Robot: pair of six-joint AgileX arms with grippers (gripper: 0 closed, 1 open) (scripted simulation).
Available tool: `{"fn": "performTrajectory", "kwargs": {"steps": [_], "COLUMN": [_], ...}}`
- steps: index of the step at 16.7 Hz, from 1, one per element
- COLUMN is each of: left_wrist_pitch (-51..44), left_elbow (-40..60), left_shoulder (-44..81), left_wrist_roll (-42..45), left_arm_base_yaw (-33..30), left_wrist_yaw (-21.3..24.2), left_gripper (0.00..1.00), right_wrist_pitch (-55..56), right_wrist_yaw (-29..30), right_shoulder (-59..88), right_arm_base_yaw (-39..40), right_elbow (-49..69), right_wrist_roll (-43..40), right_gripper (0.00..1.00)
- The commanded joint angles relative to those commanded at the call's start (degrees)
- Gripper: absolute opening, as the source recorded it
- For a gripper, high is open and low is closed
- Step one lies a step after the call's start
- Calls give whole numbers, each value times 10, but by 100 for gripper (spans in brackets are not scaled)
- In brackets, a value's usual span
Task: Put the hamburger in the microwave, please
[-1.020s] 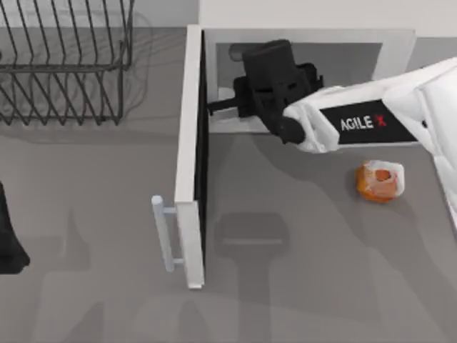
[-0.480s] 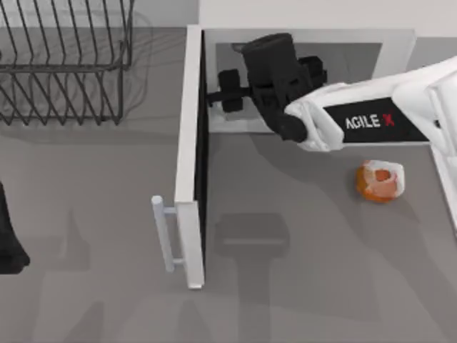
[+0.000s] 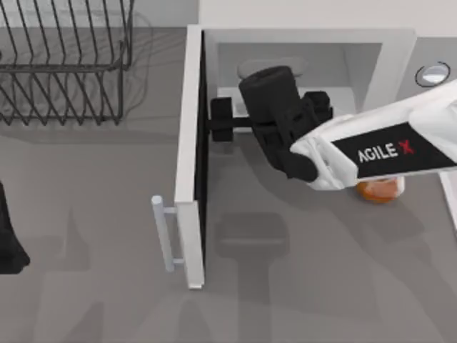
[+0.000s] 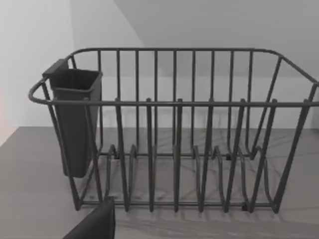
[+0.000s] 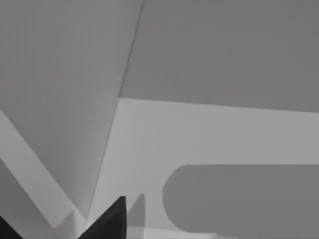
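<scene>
Lettering "AGILE X" on right arm [image 3: 378, 151]; right gripper [image 3: 221, 120] jaws spread at microwave [image 3: 389, 43] mouth, empty.

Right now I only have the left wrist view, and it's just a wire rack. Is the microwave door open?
Observer: Yes. The microwave has its door swung fully out, on the left side of the cavity.
Operator: Where's the hamburger?
Observer: The hamburger sits on the table in front of the microwave, partly under the right arm.
Operator: And the right gripper?
Observer: The right gripper is at the cavity's mouth, close to the door's inner face.
</scene>
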Motion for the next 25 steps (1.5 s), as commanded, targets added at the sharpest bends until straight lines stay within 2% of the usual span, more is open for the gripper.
{"fn": "performTrajectory", "kwargs": {"steps": [5,12,20,25], "left_wrist_pitch": [0,0,0,0], "left_elbow": [0,0,0,0], "left_shoulder": [0,0,0,0], "left_wrist_roll": [0,0,0,0], "left_arm_base_yaw": [0,0,0,0], "left_wrist_yaw": [0,0,0,0], "left_gripper": [100,100,100,100], "right_wrist_pitch": [37,86,86,56], "right_wrist_yaw": [25,88,98,80], "right_shoulder": [-69,-121,-114,-173], "right_arm_base_yaw": [44,89,85,67], "right_elbow": [-121,-255,-274,-286], "right_wrist_roll": [42,24,17,12], "right_gripper": [100,100,100,100]}}
